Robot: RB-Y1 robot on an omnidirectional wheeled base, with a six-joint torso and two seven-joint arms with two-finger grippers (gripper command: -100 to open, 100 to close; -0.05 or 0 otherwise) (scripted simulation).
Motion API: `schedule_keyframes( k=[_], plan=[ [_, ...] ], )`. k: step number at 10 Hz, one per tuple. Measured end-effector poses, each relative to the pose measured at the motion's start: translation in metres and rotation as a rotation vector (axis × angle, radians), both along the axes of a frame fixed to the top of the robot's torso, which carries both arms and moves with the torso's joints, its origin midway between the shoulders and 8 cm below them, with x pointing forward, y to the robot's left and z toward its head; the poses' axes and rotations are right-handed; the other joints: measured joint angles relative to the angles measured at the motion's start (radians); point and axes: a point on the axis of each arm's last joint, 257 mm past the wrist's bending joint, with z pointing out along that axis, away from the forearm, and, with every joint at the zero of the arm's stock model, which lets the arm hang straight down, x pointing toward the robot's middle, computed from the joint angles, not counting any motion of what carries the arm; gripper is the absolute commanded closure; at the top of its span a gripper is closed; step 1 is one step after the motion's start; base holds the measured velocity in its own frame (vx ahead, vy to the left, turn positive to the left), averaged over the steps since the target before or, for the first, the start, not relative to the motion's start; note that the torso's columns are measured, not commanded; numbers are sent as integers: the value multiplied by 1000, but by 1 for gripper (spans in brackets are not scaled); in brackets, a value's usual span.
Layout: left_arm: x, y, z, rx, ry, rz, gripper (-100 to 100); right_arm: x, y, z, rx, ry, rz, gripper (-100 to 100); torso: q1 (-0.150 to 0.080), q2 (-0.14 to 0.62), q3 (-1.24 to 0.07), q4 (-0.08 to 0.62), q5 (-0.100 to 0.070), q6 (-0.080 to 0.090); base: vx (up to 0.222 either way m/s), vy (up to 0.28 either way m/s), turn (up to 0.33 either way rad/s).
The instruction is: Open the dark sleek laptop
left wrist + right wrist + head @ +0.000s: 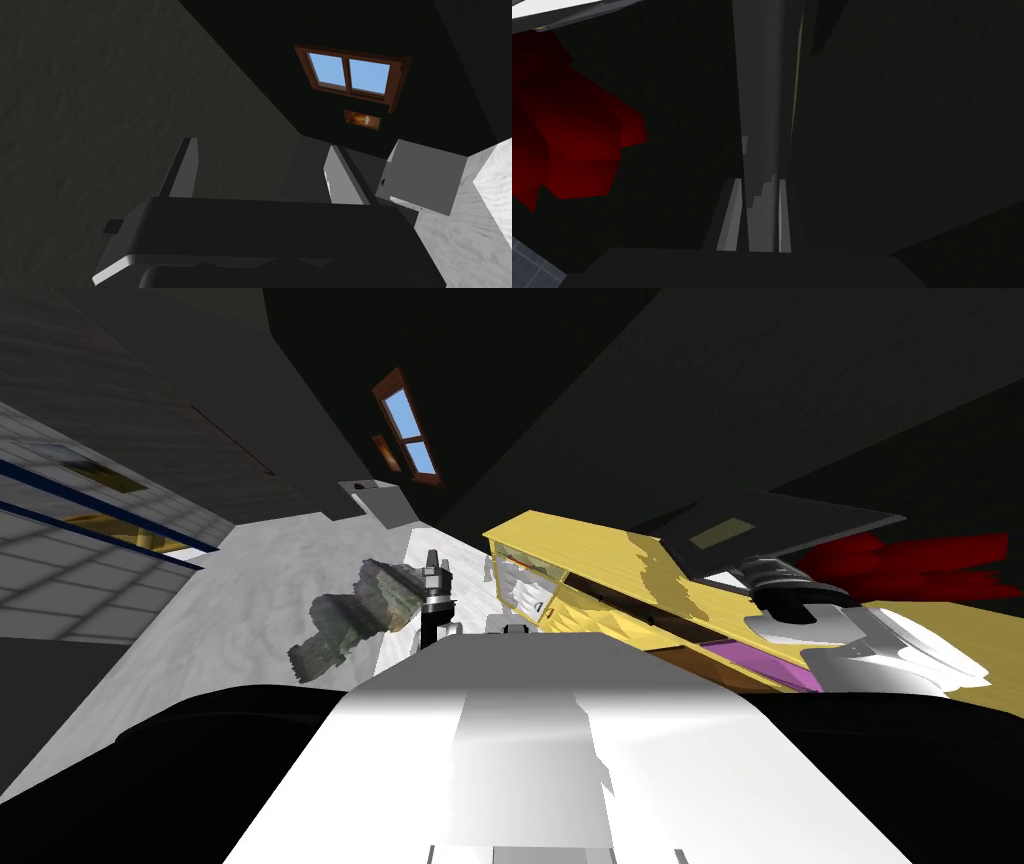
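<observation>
My right pincer (758,182) clenched on laptop (820,523) lid edge, 2 o'clock on yellow bench (600,558). I judge the lid thin, stiff, light and slick, so hold the front edge. Left pincer (260,145) released.

One laptop (800,524), one desk (600,558), one window (410,428)

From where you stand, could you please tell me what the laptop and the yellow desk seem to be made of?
Laptop: dark grey, smooth and matte, plastic or metal, I cannot tell which; no grain shows, and the right gripper pinches its thin edge. Desk: likely wood, by the fine lines along its yellow top; dull finish.
</observation>
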Motion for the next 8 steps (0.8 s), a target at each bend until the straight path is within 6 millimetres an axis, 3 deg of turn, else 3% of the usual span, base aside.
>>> schedule_keyframes(
  k=[2, 8],
  plan=[
    [0, 0, 0, 0, 0, 0, 0, 3, 2, 3, 30, -41, 2, 100, 5, -2, -2, 0, 5, -4, -36, -36, 26],
    [0, 0, 0, 0, 0, 0, 0, 8, 1, -27, 219, -164, -13, 100, 4, -4, -3, -2, 1, -5, -35, -28, 15]
  ],
)
